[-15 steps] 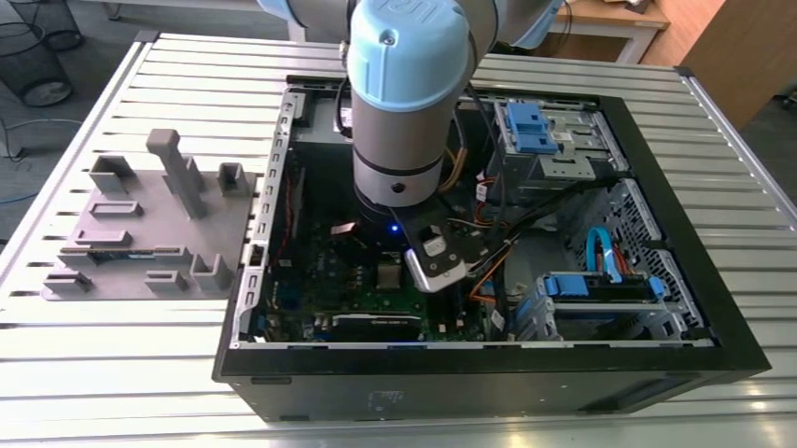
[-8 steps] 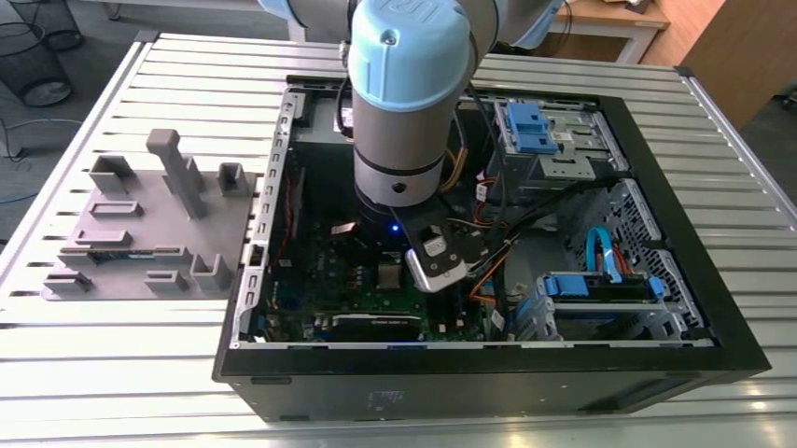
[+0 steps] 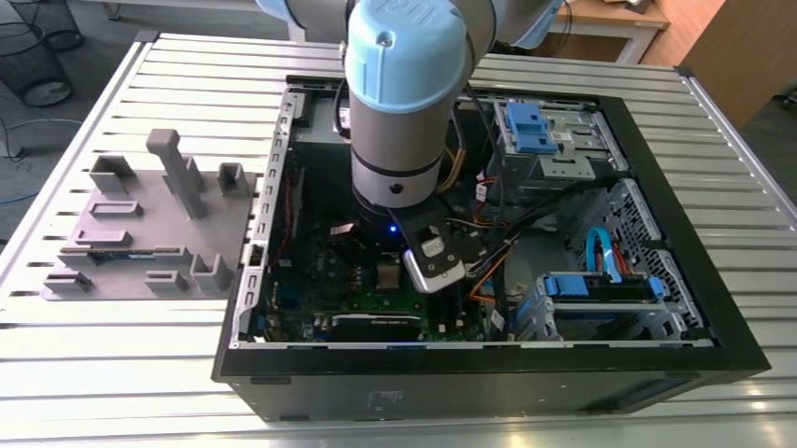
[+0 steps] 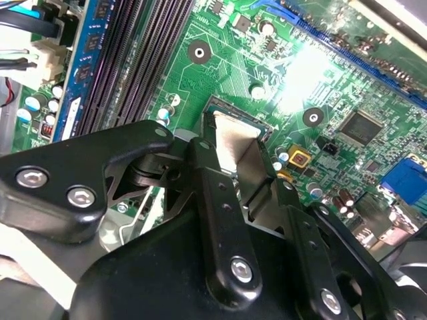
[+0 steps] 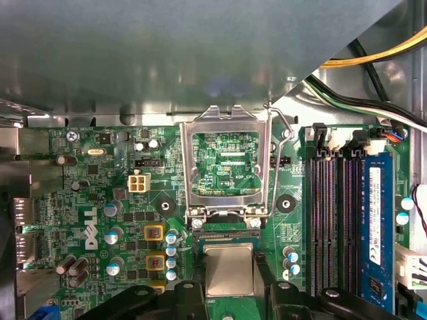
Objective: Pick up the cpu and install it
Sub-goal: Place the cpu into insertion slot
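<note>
Slatted metal table (image 3: 112, 373) carries the whole setup. At the exterior view's left, a grey tray (image 3: 137, 233) of moulded holders lies flat on it. Beside the tray, in the middle, an open black case (image 3: 498, 373) lies on its side. The arm (image 3: 398, 103) reaches straight down into it. Toward the exterior view's right, inside the case, sit drive bays (image 3: 598, 285) with blue tabs.

In both wrist views the gripper (image 5: 229, 293) (image 4: 233, 163) hangs low over the green board (image 5: 100, 200). Its black fingers (image 5: 180, 297) are set narrow and closed on two opposite sides of the cpu (image 5: 229, 267), which is level with its silver top up. The cpu is at the socket (image 5: 227, 235), and the hinged frame (image 5: 227, 113) stands open just beyond it — whether the chip is seated or just above cannot be told. Memory slots (image 5: 330, 220) run beside the socket, one filled with a blue stick (image 5: 377, 227).
</note>
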{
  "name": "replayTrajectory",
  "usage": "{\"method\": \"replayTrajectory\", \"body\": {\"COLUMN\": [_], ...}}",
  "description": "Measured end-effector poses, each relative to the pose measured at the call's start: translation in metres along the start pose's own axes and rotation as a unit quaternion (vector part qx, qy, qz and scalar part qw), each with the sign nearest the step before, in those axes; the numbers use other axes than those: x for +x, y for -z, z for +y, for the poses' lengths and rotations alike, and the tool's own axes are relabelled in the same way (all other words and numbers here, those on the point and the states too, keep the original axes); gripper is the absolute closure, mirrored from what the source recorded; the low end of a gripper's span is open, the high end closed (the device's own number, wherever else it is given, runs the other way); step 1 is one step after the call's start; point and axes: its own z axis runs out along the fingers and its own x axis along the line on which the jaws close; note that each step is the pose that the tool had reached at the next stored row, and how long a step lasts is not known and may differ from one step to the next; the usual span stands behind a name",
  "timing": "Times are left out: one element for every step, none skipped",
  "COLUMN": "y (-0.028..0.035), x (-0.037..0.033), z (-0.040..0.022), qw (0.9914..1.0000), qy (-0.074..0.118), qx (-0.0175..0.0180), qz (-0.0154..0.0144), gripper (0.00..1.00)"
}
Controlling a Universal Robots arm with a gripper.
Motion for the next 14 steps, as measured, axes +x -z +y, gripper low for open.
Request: {"method": "replayTrajectory", "body": {"y": [-0.0004,-0.0005,-0.0006,-0.0007,-0.0008,-0.0008,-0.0009,-0.0009,-0.0012,-0.0013,-0.0013,-0.0012,-0.0011,-0.0011], "x": [0.0,0.0,0.0,0.0,0.0,0.0,0.0,0.0,0.0002,0.0001,0.0001,0.0,0.0,0.0], "z": [0.0,0.0,0.0,0.0001,0.0001,0.0001,0.0001,0.0001,0.0002,0.0002,0.0002,0.0002,0.0001,0.0001], "qw": [1.0,1.0,1.0,1.0,1.0,1.0,1.0,1.0,1.0,1.0,1.0,1.0,1.0,1.0], "qy": [0.0,0.0,0.0,0.0,0.0,0.0,0.0,0.0,0.0,0.0,0.0,0.0,0.0,0.0], "qx": [0.0002,0.0002,0.0001,0.0,-0.0001,-0.0001,-0.0001,-0.0001,-0.0005,-0.0004,-0.0004,-0.0003,-0.0001,-0.0001], "qz": [0.0,0.0,0.0,-0.0001,-0.0001,-0.0001,-0.0001,0.0,0.0001,-0.0001,-0.0002,-0.0002,-0.0001,-0.0001], "gripper": [0.62,0.62,0.62,0.62,0.62,0.62,0.62,0.62,0.6,0.6,0.55,0.55,0.55,0.55]}}
